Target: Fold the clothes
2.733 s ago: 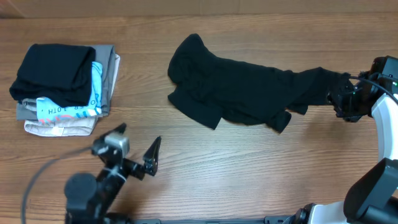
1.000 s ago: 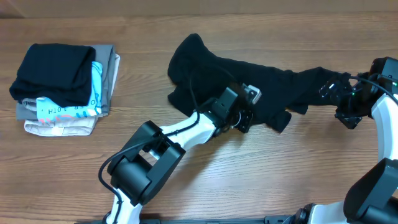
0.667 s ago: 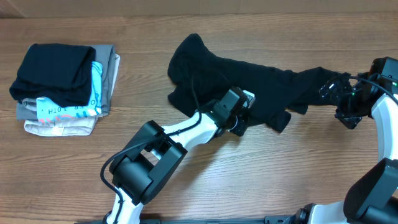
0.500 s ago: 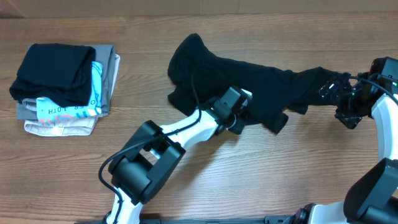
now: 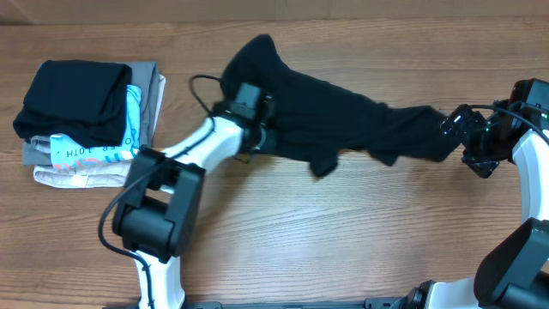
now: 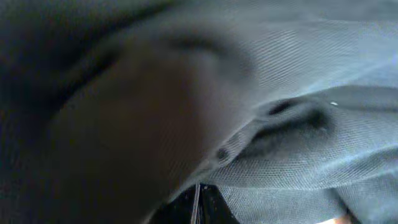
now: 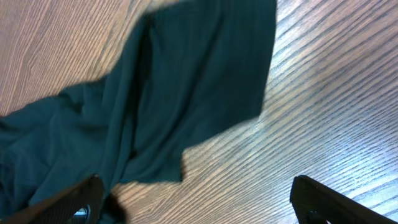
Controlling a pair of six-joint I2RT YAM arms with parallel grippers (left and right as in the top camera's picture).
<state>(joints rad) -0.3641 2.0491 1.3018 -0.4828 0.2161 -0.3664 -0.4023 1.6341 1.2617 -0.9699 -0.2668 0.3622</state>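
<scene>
Black soft fabric of the T-shirt (image 5: 343,116) lies stretched in a long band across the far middle of the wooden table (image 5: 360,240). Its wider end is toward the left and a narrow end reaches right. On its left edge the left fingers (image 5: 260,133) are pinched together on the cloth, and the left wrist view is filled with bunched dark fabric right at their tips. At the narrow right end the right fingers (image 5: 467,142) stand spread wide. The right wrist view shows cloth lying flat on the wood ahead of them, nothing gripped. A stack of folded garments (image 5: 86,120) sits well apart at the table's left.
</scene>
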